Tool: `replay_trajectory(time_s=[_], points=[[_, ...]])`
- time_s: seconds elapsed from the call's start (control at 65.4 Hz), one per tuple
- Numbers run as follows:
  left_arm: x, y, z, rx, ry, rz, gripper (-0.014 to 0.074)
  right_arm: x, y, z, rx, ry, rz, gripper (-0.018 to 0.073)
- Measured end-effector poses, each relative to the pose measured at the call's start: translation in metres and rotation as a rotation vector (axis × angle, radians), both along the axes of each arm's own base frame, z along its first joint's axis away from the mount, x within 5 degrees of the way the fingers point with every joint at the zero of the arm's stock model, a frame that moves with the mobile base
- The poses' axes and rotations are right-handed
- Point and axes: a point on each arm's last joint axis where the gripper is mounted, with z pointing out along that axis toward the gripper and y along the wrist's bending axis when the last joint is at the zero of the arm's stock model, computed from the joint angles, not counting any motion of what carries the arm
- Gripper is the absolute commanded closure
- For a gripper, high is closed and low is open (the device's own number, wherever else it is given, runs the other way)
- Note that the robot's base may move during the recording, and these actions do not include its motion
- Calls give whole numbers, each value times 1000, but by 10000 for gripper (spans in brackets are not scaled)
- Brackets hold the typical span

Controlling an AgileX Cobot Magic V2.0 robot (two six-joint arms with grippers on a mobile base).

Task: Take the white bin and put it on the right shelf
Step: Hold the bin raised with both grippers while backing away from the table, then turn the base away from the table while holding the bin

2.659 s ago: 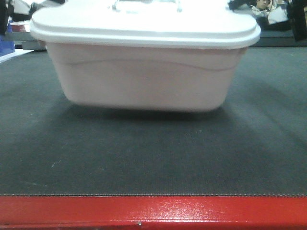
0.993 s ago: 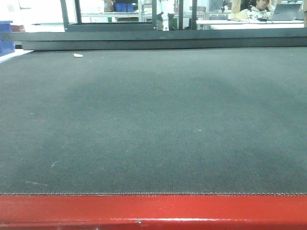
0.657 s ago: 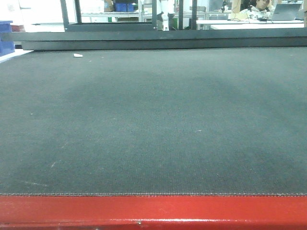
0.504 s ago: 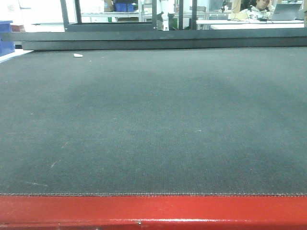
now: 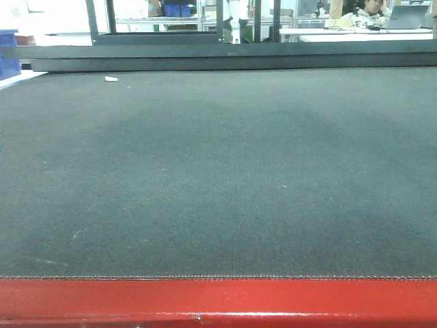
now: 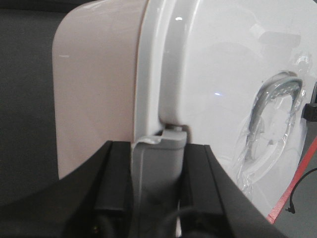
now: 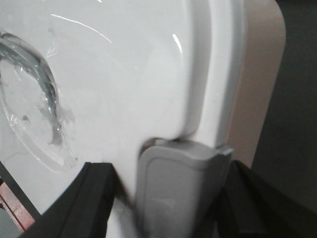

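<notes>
White bin [image 6: 94, 89] fills both wrist views, held by opposite sides between the two claws. On one side the left claw [image 6: 158, 144] is clamped on the rim of the lid [image 6: 223, 64], with the bin's grey latch between its dark fingers. On the other side the right claw [image 7: 181, 153] pinches the rim the same way, its dark fingers on either side of the grey latch at the lid's edge. A clear handle [image 6: 275, 96] sits in a hollow in the lid, with crinkled film around it. Beside the bin's pale pink wall the dark mat [image 6: 25, 99] shows.

In the front view the glossy red edge [image 5: 218, 301] of the table runs along the bottom. The woven mat stretches back from it, lightly scuffed, with a darker patch across its middle. A small white scrap [image 5: 110, 78] lies near the far left. A low dark rail [image 5: 218, 58] closes the far edge, and a blue crate [image 5: 8, 55] stands at the left. Beyond are dark uprights [image 5: 92, 20], a white desk [image 5: 341, 32], a seated person [image 5: 369, 10] and a laptop [image 5: 410, 14].
</notes>
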Motion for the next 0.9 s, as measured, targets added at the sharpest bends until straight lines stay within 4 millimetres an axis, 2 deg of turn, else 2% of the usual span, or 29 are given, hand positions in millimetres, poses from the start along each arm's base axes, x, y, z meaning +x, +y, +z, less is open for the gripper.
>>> replay_trajectory(time_s=[0.902], points=[[0, 0, 0, 4, 0, -1, 722, 0, 0, 0, 0, 0, 0, 487]])
